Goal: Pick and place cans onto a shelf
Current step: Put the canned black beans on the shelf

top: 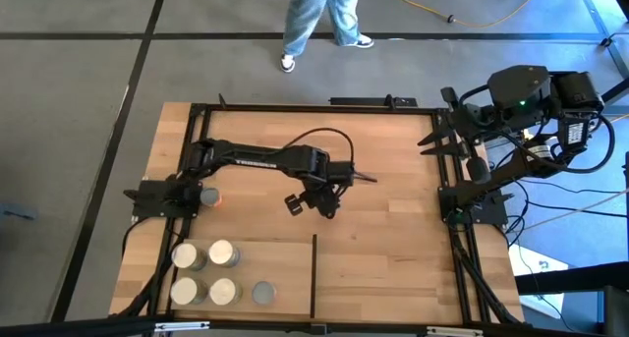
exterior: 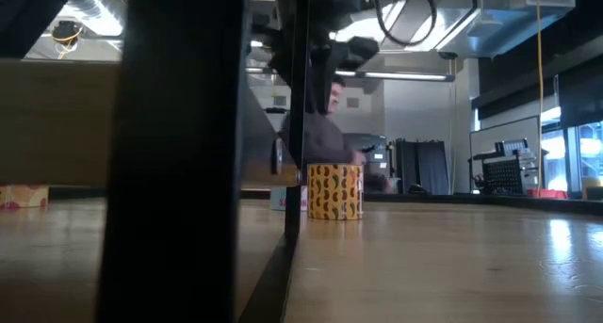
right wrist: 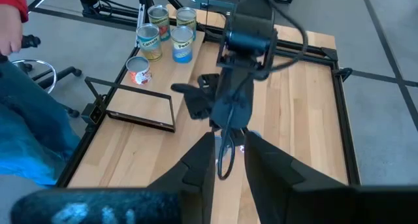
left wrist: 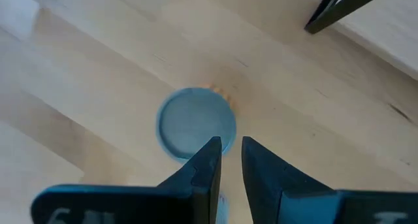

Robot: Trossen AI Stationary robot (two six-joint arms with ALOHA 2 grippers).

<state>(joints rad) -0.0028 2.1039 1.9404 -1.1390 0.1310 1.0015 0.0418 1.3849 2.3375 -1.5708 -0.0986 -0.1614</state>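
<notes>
A can with a round blue-grey top (left wrist: 196,123) and a yellow patterned label (exterior: 334,191) stands upright on the tabletop near the middle. My left gripper (left wrist: 230,145) hangs above it, pointing steeply down, with a narrow gap between its fingers and nothing in it. In the high view that gripper (top: 314,199) hides the can. Several more cans (top: 206,273) stand at the left end of the light-wood shelf (top: 393,278) by the near edge. My right gripper (right wrist: 230,145) waits raised at the right edge (top: 432,142), fingers slightly apart and empty.
A thin black divider (top: 314,273) stands upright across the shelf, right of the cans. A small orange-and-grey thing (top: 206,196) sits by the left arm's base. A person's legs (top: 319,23) show beyond the far edge. Bare wood lies on the table's right half.
</notes>
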